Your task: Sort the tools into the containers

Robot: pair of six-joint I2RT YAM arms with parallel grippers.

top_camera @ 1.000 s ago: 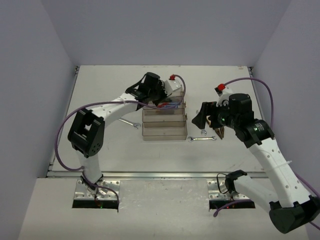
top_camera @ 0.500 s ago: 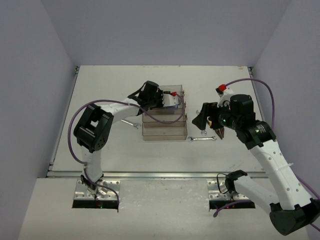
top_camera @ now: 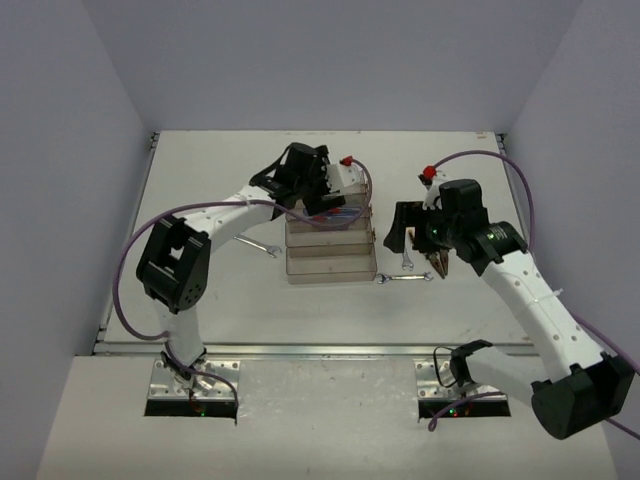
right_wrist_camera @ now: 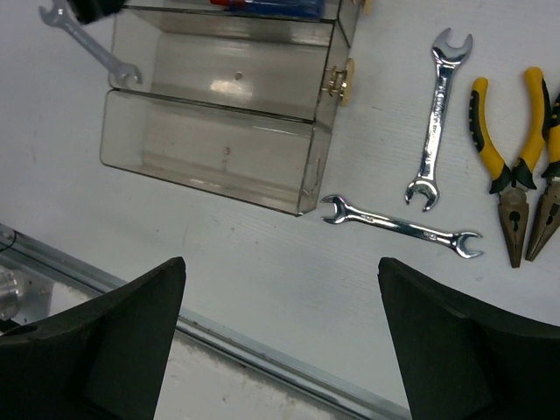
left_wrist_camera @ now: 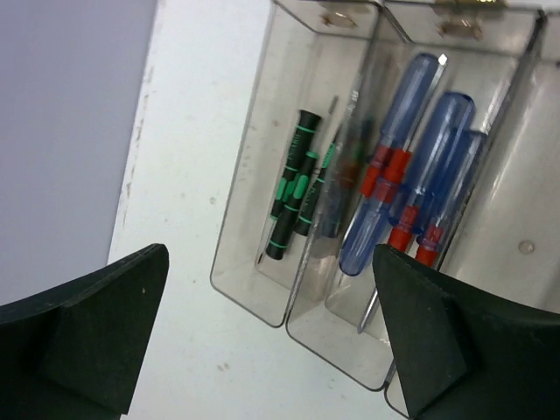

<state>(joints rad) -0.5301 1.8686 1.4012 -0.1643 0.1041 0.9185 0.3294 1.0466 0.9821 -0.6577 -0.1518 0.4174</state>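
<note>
The containers (left_wrist_camera: 262, 262) are clear trays joined in a row (top_camera: 330, 263). One tray holds black screwdrivers with green marks (left_wrist_camera: 293, 188), the one beside it blue-and-red-handled screwdrivers (left_wrist_camera: 411, 157). My left gripper (left_wrist_camera: 267, 337) hovers open above these trays (top_camera: 325, 192), holding nothing. Two bare trays (right_wrist_camera: 219, 131) show in the right wrist view. On the table lie two silver wrenches (right_wrist_camera: 435, 118) (right_wrist_camera: 401, 227), a third wrench (right_wrist_camera: 92, 48) left of the trays, and yellow-and-black pliers (right_wrist_camera: 507, 157). My right gripper (right_wrist_camera: 280, 341) is open and empty, right of the trays (top_camera: 405, 238).
A second pair of pliers (right_wrist_camera: 547, 197) lies at the right edge of the right wrist view. A metal rail (right_wrist_camera: 262, 350) marks the table's near edge. Purple cables loop off both arms (top_camera: 520, 190).
My left gripper dipped to the trays, opened, and rose again with nothing in it. The right arm lowered slightly.
</note>
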